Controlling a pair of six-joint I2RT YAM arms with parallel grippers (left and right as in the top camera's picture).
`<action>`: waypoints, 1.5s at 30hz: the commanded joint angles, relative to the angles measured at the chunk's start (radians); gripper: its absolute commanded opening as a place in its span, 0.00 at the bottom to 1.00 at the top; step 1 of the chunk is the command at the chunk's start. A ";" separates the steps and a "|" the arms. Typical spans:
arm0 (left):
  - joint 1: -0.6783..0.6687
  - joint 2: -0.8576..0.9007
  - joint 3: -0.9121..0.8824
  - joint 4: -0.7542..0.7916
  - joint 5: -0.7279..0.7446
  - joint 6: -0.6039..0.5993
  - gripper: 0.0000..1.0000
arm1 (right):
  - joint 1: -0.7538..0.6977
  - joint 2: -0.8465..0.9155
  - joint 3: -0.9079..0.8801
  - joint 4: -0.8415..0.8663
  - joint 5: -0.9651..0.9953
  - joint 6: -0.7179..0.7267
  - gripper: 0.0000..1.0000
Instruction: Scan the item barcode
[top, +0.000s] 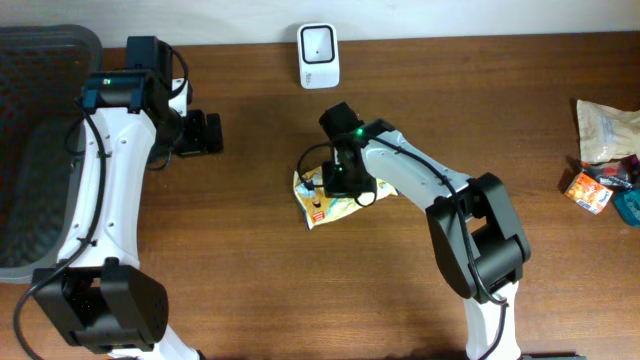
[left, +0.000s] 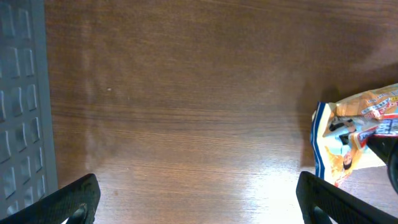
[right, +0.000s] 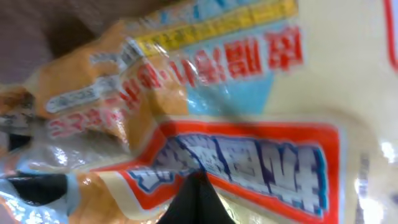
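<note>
1. Sitting at mid-table, the snack bag (top: 322, 208) is a crinkly, glossy pouch, mostly yellow-orange with a white and blue edge, and it lies on the wooden table (top: 250, 260).
2. Up close in the right wrist view, its film carries bold red characters on a pale panel. A red-bordered banner holds blue outlined characters, and a yellow strip of small print runs along the top. The script is non-Latin and too blurred to read, and I can spot no barcode on this face.
3. The right gripper (top: 338, 178) sits directly over the bag with its jaws pressed together. One dark fingertip (right: 196, 199) touches the film, but whether a fold is caught between the jaws I cannot tell.
4. Farther back on the left, the left gripper (top: 205, 132) is spread wide above bare wood, well apart from the bag. Its black fingers (left: 74, 199) show at both lower corners of its own camera.
5. A grey perforated plastic basket (top: 40, 150) stands at the left edge.
6. At the right edge lie a pale packet (top: 605, 130) and a small orange box (top: 587, 190).
7. A white, rounded scanner (top: 318, 55) with a dark window stands at the far edge.
</note>
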 joint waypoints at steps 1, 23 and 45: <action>0.002 -0.017 -0.003 0.000 -0.003 0.002 0.99 | -0.027 -0.046 0.100 -0.142 0.073 -0.031 0.04; -0.117 -0.013 -0.093 0.083 0.528 0.047 0.99 | -0.171 -0.122 0.426 -0.480 0.182 -0.135 0.51; -0.359 0.127 -0.546 0.717 0.396 -0.332 0.00 | -0.264 0.131 0.285 -0.295 -0.294 -0.287 0.04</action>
